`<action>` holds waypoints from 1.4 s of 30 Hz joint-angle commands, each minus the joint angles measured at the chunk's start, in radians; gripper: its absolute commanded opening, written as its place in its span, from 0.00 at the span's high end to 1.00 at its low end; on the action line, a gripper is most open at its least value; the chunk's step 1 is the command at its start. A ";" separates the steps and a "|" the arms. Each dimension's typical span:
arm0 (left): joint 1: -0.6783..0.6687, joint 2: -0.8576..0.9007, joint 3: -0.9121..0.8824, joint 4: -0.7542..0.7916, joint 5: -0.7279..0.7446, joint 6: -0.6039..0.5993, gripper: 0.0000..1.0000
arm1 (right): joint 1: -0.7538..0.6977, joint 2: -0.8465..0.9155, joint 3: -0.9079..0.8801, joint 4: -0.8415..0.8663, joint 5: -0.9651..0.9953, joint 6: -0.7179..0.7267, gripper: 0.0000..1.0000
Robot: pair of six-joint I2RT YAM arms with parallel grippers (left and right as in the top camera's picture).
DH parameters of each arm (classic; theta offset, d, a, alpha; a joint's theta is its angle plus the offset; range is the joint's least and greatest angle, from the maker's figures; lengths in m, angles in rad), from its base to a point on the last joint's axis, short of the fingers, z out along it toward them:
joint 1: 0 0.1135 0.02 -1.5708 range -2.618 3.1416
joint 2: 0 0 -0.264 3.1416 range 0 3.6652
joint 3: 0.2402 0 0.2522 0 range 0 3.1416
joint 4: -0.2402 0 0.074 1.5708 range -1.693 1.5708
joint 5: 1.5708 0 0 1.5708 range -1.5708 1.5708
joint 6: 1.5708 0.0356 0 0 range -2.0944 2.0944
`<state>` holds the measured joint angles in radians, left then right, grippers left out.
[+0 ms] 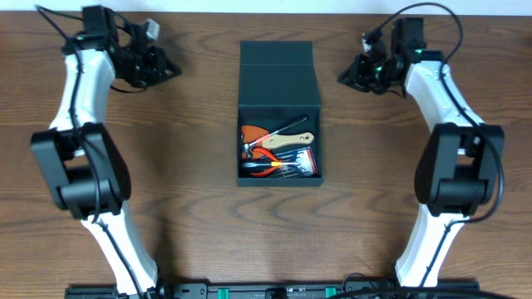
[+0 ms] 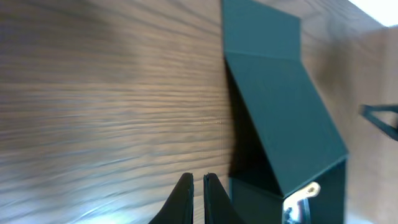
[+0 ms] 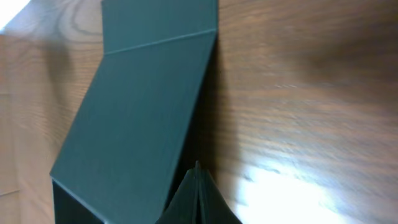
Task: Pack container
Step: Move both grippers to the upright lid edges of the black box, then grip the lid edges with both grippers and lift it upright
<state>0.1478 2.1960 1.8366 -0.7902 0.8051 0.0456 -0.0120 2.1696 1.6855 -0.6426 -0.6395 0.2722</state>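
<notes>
We see both grippers pinched shut and empty, one on each side of the open container (image 1: 278, 83).

Nothing stands between either gripper and the box, only bare table (image 1: 183, 208). Inside the box lie a wooden-handled hammer (image 1: 291, 139), orange-handled pliers (image 1: 253, 137) and a red and white packet (image 1: 301, 162). The container sits between the two grippers, its long axis running from the near edge to the far edge, its mouth facing up and its flap raised at the far end. The left gripper (image 2: 198, 186) and right gripper (image 3: 198, 174) each point at the flap, and neither touches it.
</notes>
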 commanded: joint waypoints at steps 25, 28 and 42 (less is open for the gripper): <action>-0.133 0.279 -0.006 0.152 0.335 -0.051 0.94 | 0.073 0.223 0.000 0.285 -0.203 0.049 0.99; -0.157 0.285 -0.006 0.170 0.331 -0.052 0.94 | 0.074 0.223 0.000 0.315 -0.207 0.050 0.99; -0.173 0.316 -0.006 0.312 0.306 -0.195 0.94 | 0.078 0.223 0.000 0.363 -0.263 0.049 0.99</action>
<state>-0.0296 2.5015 1.8347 -0.5003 1.1118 -0.0975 0.0521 2.3837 1.6852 -0.2882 -0.8417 0.3157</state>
